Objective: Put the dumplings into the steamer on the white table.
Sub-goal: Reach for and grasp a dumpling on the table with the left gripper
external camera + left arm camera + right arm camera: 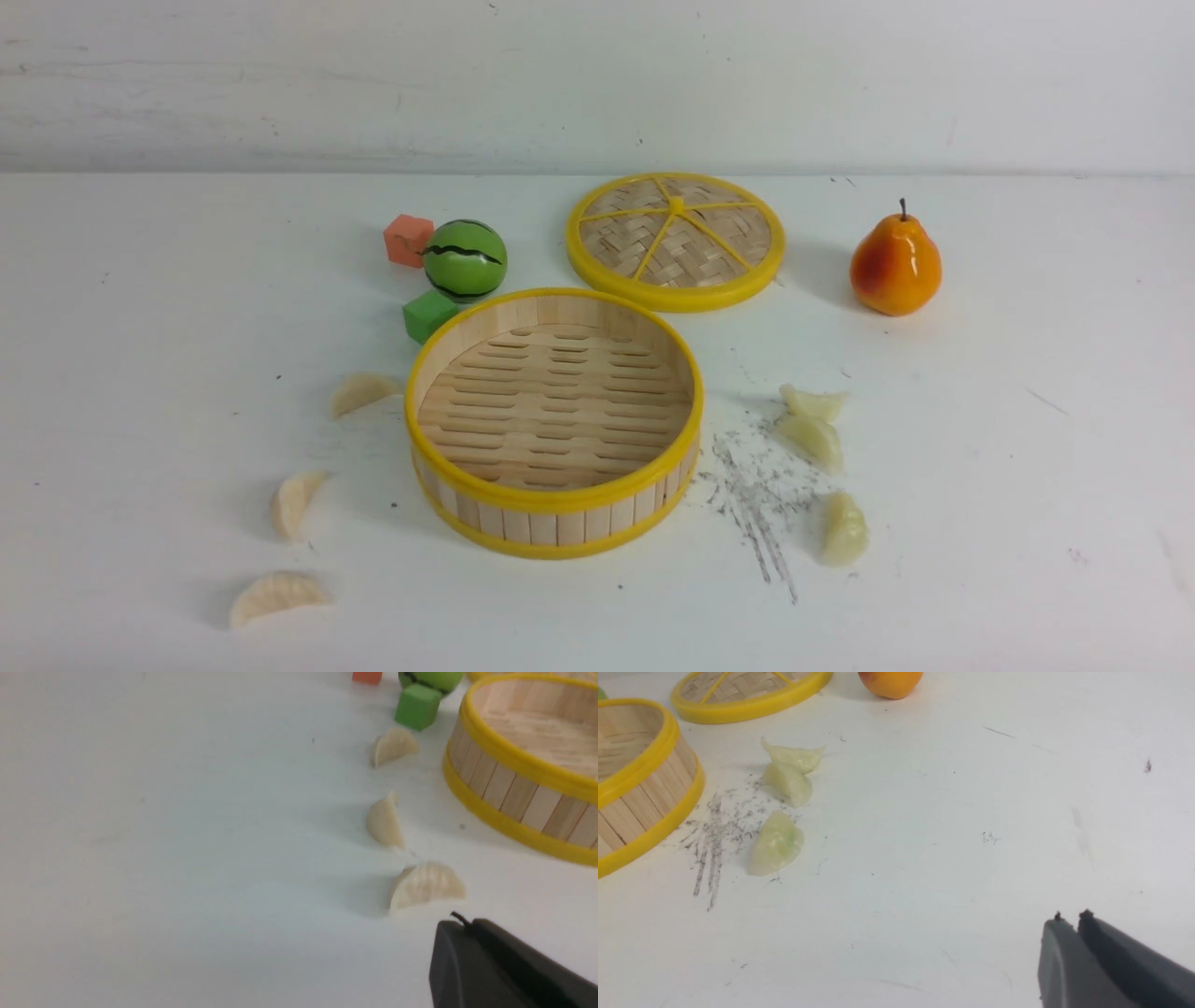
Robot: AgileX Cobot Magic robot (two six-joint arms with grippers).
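Dumpling [280, 597] nearest your left gripper [461, 919] lies on the table [560, 616], left of the steamer [558, 499], its long side running mostly left to right, so you should part that hand's closed tips first.

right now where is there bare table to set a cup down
Free: the patch right of the yellow-green dumplings and nearer than the pear; also the table left of the white dumplings. Crowded: behind the steamer, where the blocks, ball and lid bunch up.
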